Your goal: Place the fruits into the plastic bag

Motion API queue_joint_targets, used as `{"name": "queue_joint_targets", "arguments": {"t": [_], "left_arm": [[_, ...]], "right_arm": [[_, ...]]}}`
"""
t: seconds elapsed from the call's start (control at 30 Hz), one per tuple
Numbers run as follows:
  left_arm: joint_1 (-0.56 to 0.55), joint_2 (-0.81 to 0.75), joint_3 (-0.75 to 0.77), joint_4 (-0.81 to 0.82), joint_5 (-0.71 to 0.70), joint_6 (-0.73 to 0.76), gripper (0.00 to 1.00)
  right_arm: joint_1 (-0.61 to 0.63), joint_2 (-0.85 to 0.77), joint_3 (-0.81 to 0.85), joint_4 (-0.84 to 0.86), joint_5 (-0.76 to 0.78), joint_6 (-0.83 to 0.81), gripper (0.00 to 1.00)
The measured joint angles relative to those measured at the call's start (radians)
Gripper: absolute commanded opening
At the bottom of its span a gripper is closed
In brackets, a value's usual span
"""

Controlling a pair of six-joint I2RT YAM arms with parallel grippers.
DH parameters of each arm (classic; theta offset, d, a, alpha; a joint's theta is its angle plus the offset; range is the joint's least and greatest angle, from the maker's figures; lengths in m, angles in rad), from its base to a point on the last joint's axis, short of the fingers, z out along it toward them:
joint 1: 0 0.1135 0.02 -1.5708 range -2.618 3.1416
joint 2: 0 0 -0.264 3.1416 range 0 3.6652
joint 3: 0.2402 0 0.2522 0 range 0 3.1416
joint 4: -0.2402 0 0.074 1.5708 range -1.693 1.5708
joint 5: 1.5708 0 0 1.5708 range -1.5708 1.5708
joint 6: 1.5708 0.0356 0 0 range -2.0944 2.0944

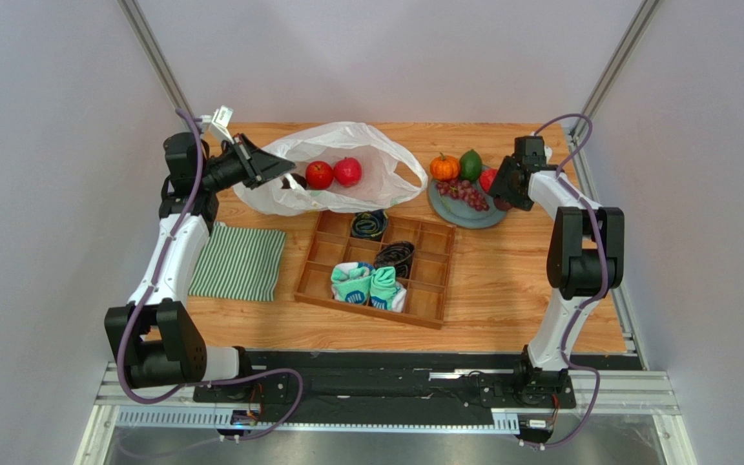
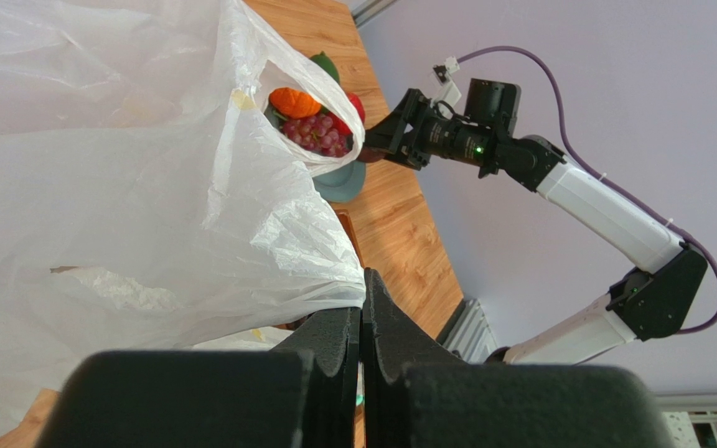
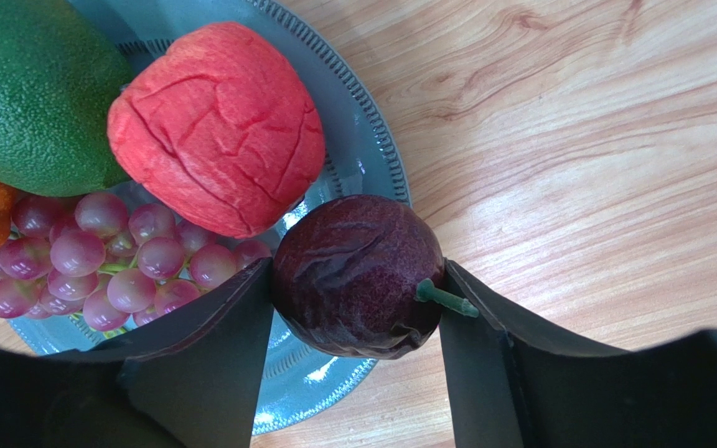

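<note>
Left gripper (image 2: pixel 362 329) is pinched tight, fingers together on the edge of the plastic bag (image 2: pixel 128 187), which billows white across the near side. Through its handle loop (image 2: pixel 348 103) I see the orange fruit (image 2: pixel 294 101), grapes (image 2: pixel 315 133), a green fruit (image 2: pixel 327 65) and a red fruit (image 2: pixel 357 107) on the teal plate (image 2: pixel 339 184). Right gripper (image 2: pixel 379 142) is down at that plate's rim, over the wooden table (image 2: pixel 404 243).

Apples (image 1: pixel 332 173) in bag (image 1: pixel 371 139); grapes (image 1: pixel 467 193) on plate (image 1: pixel 465 219).

Red apples (image 1: pixel 348 171) sit in the translucent white plastic bag (image 1: pixel 386 160); right of the bag, a grey-blue plate (image 3: pixel 372 140) bears purple-red grapes (image 3: pixel 119 266), green fruit (image 3: pixel 26 93), ribbed orange fruit (image 1: pixel 444 167), wrinkled red fruit (image 3: pixel 217 126), dark purple fruit (image 3: pixel 353 275).
</note>
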Motion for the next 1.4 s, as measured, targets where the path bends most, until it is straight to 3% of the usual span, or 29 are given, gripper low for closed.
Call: {"name": "queue_joint_targets", "arguments": {"t": [0.37,0.43,0.63,0.77,0.93,1.13,1.4], "left_arm": [[0.001,0.0,0.0,0.0,0.0,0.0,0.0],[0.001,0.0,0.0,0.0,0.0,0.0,0.0],[0.001,0.0,0.0,0.001,0.0,-0.001,0.0],[0.002,0.0,0.0,0.001,0.0,-0.001,0.0],[0.003,0.0,0.0,0.002,0.001,-0.001,0.0],[0.004,0.0,0.0,0.003,0.001,-0.001,0.0],[0.004,0.0,0.0,0.005,0.005,-0.001,0.0]], "right_arm": [[0.0,-0.021,-0.031,0.018,0.0,-0.001,0.42],[0.0,-0.052,-0.063,0.021,-0.002,-0.001,0.38],[0.02,-0.221,-0.142,0.036,-0.031,-0.002,0.38],[0.114,-0.353,-0.152,0.078,-0.038,-0.013,0.38],[0.317,-0.448,-0.153,0.198,-0.068,-0.028,0.37],[0.494,-0.307,-0.087,0.274,-0.107,-0.034,0.36],[0.602,-0.03,0.142,0.27,-0.15,-0.011,0.36]]}}
